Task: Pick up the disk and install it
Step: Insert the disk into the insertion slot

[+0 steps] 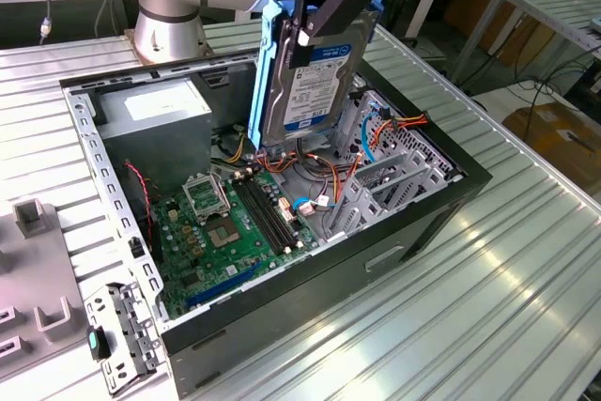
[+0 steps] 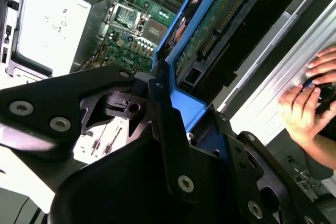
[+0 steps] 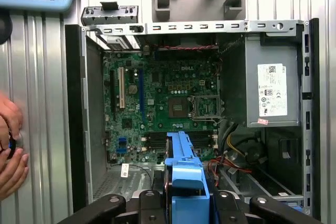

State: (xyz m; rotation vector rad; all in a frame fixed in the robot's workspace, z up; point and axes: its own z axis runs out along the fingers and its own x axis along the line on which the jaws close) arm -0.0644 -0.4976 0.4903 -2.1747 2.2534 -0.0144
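The disk (image 1: 310, 82) is a silver drive with a white and blue label and blue side rails. It hangs upright over the open computer case (image 1: 451, 180), its lower edge just above the cables beside the metal drive cage (image 1: 394, 176). My gripper (image 1: 324, 7) is shut on its top end. In the second wrist view the disk (image 2: 220, 19) shows its green circuit-board side, framed by a blue rail, with the gripper (image 2: 170, 103) clamped on it. In the first wrist view the disk (image 3: 184, 166) appears edge-on as a blue rail between the gripper (image 3: 186, 205) fingers.
Inside the case lie the green motherboard (image 1: 235, 223) and the grey power-supply box (image 1: 155, 110). Orange and red cables (image 1: 404, 124) run near the cage. A loose metal bracket (image 1: 117, 335) lies outside the case. A person's hand (image 2: 310, 98) rests on the ribbed table beside the case.
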